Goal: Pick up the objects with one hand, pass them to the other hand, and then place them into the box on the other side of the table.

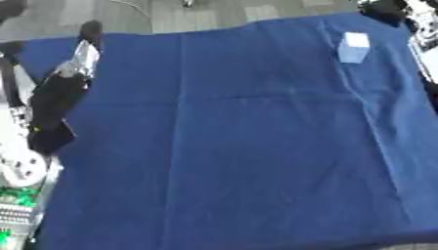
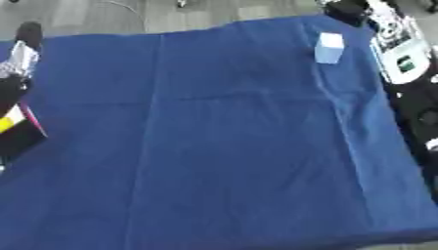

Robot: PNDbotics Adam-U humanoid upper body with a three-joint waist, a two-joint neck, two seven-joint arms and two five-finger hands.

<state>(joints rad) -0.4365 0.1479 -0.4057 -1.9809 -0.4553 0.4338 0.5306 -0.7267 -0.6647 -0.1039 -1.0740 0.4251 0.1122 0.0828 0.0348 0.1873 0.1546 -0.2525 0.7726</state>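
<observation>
Blue cloth (image 1: 248, 146) lies bare; pale block (image 1: 353, 47) far right; hands unclear.

Blue cloth-covered table (image 1: 239, 146) filling most of frame, tilted slightly, far edge along top. Small pale blue-white cube-shaped block (image 1: 353, 47) on cloth at upper right, near far edge and right edge. Robot's black-and-silver left arm (image 1: 55, 105) along left edge, from lower left up toward upper left, over cloth's left border. Robot's black-and-white right arm over table's right edge at upper right, just beside block's side. Grey floor (image 1: 171, 14) behind table along top.
</observation>
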